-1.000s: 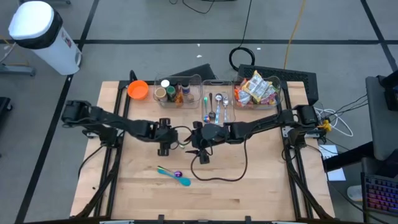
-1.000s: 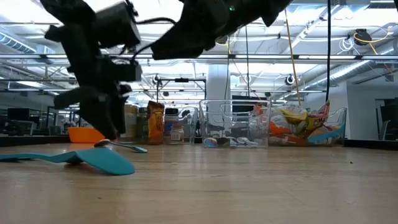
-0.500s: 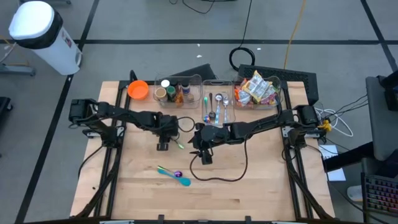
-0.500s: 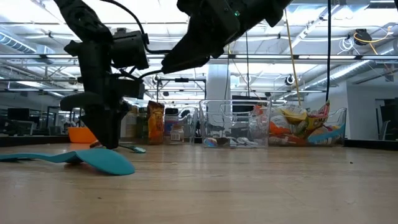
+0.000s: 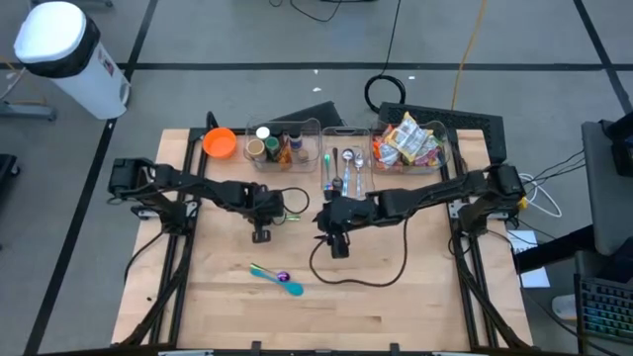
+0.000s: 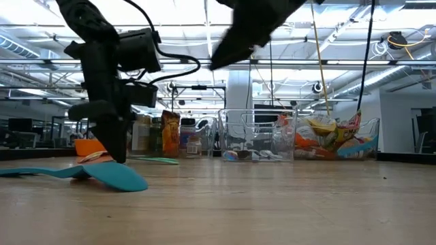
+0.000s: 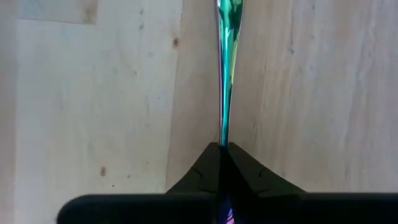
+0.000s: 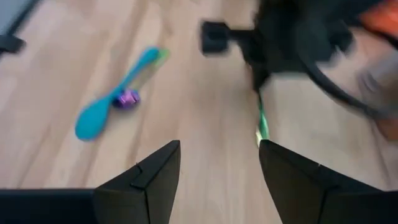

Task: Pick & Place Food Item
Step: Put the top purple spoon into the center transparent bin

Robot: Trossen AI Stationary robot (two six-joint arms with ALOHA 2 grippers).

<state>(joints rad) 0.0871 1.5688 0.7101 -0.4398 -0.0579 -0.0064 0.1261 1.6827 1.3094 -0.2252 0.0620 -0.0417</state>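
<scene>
Since a second ago, left gripper (image 5: 262, 233) is closing on the iridescent green utensil handle (image 7: 224, 68) at table (image 5: 415, 297) centre. Right gripper (image 5: 338, 243) is hanging spread open just right of it.

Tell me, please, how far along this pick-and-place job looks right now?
Early. In hand: the left gripper is shut on a thin green utensil at the table, not lifted. The right gripper hangs open nearby, holding nothing. Left: the teal spoon lies loose on the table; no placement shows.
</scene>
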